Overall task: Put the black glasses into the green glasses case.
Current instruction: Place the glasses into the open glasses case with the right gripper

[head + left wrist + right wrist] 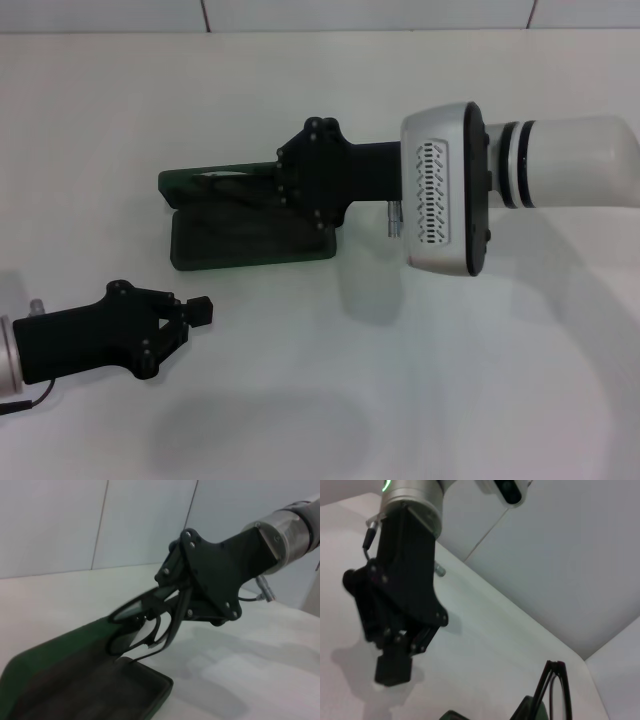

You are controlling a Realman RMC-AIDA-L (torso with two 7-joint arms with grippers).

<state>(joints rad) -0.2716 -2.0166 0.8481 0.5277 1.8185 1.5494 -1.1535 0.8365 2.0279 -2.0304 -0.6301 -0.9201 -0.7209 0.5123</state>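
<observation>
Our right tool is clamped on the black glasses, holding them just above the open green glasses case. Release them tilted and a temple could catch the rim. Our left tool, pinched narrow and empty, idles at seven o'clock on the table.

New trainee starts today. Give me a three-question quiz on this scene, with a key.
1. True or false: the green glasses case lies open.
2. Which claw holds the black glasses? A) left B) right
3. Fill in: the left claw waits ____ the case, nearer the robot.

Key: 1 true. 2 B, the right claw grips them above the case's lining. 3 beside, apart from it.
</observation>
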